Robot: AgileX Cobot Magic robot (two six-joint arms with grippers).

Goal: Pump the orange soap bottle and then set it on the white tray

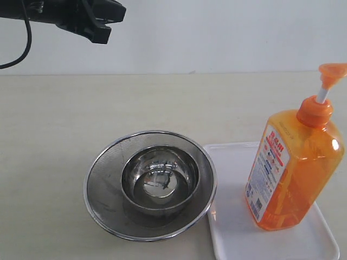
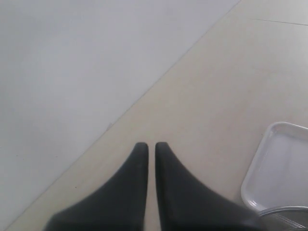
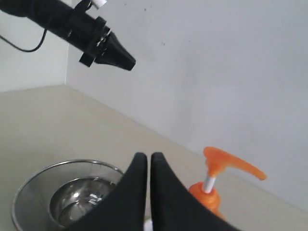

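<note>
The orange soap bottle [image 1: 293, 168] is stood upright on the white tray [image 1: 233, 227], just beyond the right jaws, spout pointed away from the strainer [image 1: 105, 187]. The left jaws and right jaws are pressed together, empty.

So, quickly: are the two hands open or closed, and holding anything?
Left hand: closed, holding nothing.
Right hand: closed, holding nothing.

We find bare tabletop [image 1: 49, 135] left of the mesh strainer [image 1: 103, 184], which crowds the white tray [image 1: 233, 173] beside the orange soap bottle [image 1: 295, 168].
</note>
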